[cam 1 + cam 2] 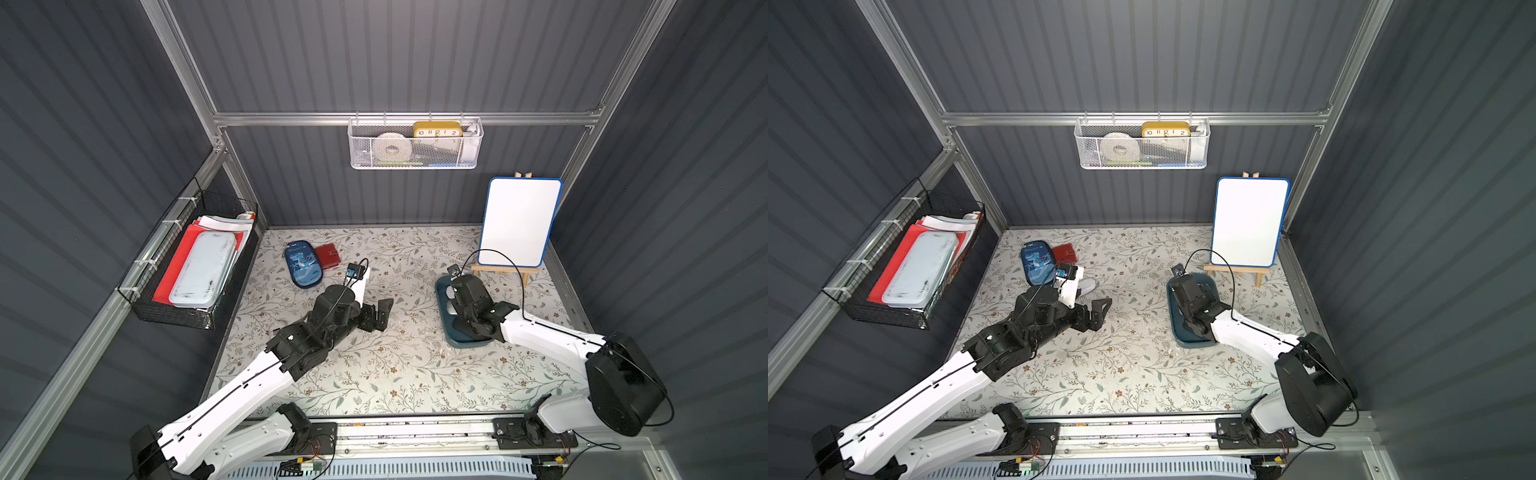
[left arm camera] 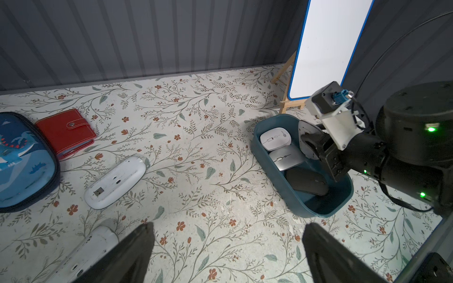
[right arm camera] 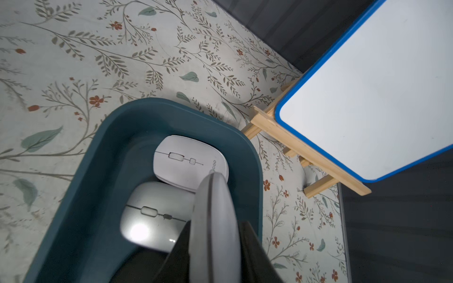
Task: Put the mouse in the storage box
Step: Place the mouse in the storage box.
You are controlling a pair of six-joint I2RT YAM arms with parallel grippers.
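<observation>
My right end effector (image 3: 213, 247): clamped on pale mouse (image 3: 212, 208), held on edge over storage box (image 3: 171, 109) | box contents: white mouse (image 3: 186, 161), silver mouse (image 3: 157, 210), black mouse (image 2: 307, 181) | my left end effector (image 2: 228, 245): jaws wide apart | tabletop (image 2: 196, 122): overturned mouse (image 2: 115, 182) lying loose

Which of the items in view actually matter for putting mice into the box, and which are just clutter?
Belongs to the job:
storage box
held mouse, on edge in the shut right end effector
white mouse, silver mouse, black mouse, inside the box
upturned mouse, outside it, near the open left end effector

Just lying about:
pencil case
red wallet
whiteboard
white mesh basket
black wire basket
</observation>
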